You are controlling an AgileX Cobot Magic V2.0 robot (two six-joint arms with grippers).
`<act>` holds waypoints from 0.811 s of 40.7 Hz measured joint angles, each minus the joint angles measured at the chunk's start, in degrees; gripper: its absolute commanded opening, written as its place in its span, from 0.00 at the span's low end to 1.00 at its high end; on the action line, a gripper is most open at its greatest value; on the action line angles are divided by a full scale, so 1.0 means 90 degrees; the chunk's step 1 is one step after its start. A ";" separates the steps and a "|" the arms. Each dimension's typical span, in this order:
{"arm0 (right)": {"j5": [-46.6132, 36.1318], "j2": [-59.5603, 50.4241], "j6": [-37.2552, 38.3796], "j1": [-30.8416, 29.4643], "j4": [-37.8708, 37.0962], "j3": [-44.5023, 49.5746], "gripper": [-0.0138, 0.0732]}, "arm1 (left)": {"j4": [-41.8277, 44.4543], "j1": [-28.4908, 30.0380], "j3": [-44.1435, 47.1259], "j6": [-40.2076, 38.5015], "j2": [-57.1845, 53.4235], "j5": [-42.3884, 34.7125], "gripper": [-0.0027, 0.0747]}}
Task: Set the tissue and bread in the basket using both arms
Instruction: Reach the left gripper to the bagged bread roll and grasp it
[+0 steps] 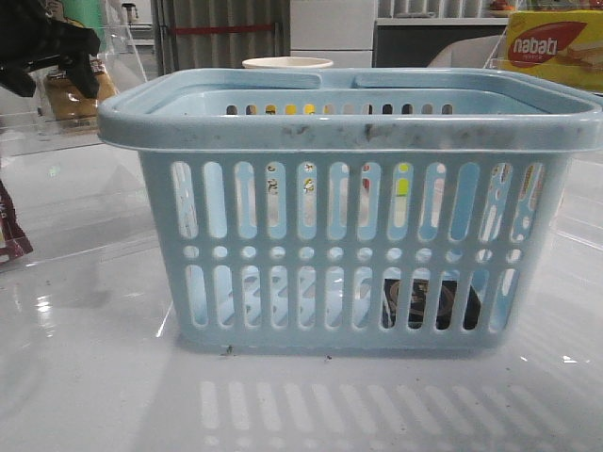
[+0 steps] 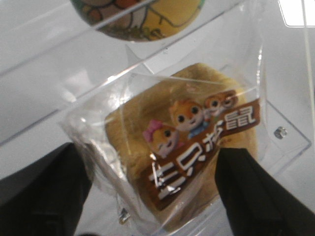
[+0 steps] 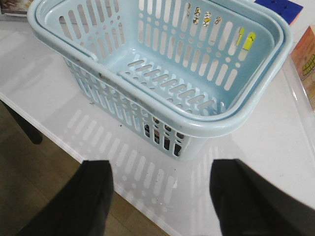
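We see the tissue (image 1: 431, 301) already lying low in the light-blue basket (image 1: 349, 122), dark through the slots. Our left gripper (image 2: 152, 196) straddles the wrapped bread (image 2: 187, 147) in a clear tray, fingers spread, apparently not yet clamped. Our right gripper (image 3: 160, 196) hangs wide and empty beside the basket. Bread remains.

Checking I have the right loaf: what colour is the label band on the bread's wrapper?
Brown with white characters on the bread, clearest in the left wrist view.

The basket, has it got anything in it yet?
Yes: a dark pack shows through the slots low inside the basket; the bread is outside.
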 measured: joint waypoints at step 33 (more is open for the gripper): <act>0.0000 0.0000 0.0000 0.0000 0.0000 0.0000 0.77 | -0.0050 -0.0014 -0.0328 0.0000 -0.0351 0.1052 0.15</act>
